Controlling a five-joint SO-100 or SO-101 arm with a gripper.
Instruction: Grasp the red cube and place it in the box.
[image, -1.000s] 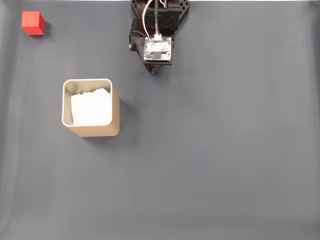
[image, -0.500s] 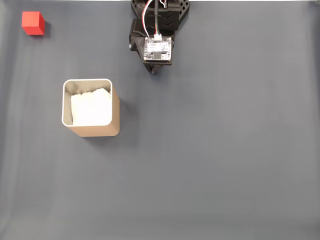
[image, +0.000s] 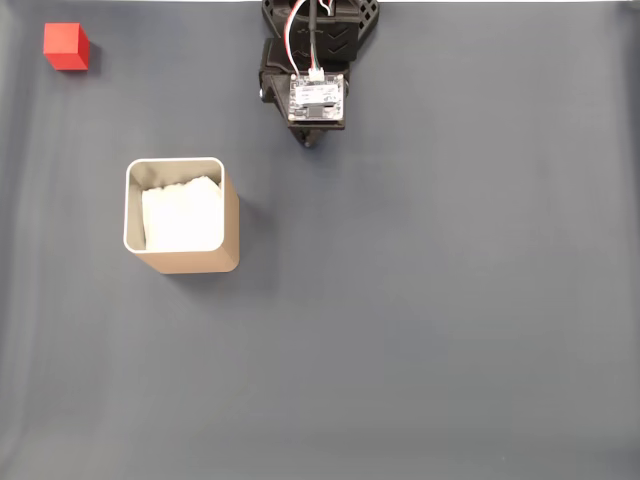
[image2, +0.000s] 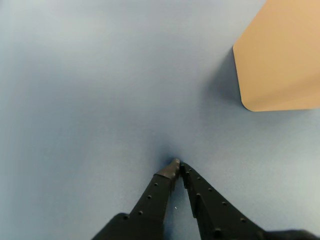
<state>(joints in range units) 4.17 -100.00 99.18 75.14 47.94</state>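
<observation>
Fixed view: white-lined box (image: 181, 262), cube-free.

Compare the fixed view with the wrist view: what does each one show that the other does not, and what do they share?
The fixed view alone shows the red cube at the top left corner of the mat, the box's open top with its white lining, and the arm's base at the top edge. The wrist view alone shows the gripper close up, its two black fingers meeting at the tips just above the mat, holding nothing. Both show the grey mat and the tan box; the wrist view catches just one side of it.
</observation>
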